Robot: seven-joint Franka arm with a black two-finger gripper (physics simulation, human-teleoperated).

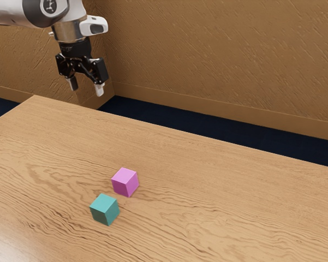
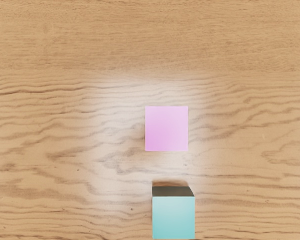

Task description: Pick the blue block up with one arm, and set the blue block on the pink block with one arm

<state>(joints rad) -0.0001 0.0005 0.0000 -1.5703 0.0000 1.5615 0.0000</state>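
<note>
Simulated room: wooden table (image 1: 234, 218), textured tan wall (image 1: 218, 49)

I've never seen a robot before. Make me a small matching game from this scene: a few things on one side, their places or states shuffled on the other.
1. blue block
2. pink block
3. fingers
4. table

a. open, up in the air, holding nothing
b. wooden, carries both blocks
c. on the table, nearest the exterior camera
d. on the table, just behind the other block

Pairs: 1-c, 2-d, 3-a, 4-b

Grained wooden table (image 1: 218, 185); matt, smooth pink block (image 1: 125, 182) and blue block (image 1: 104, 209).
</note>
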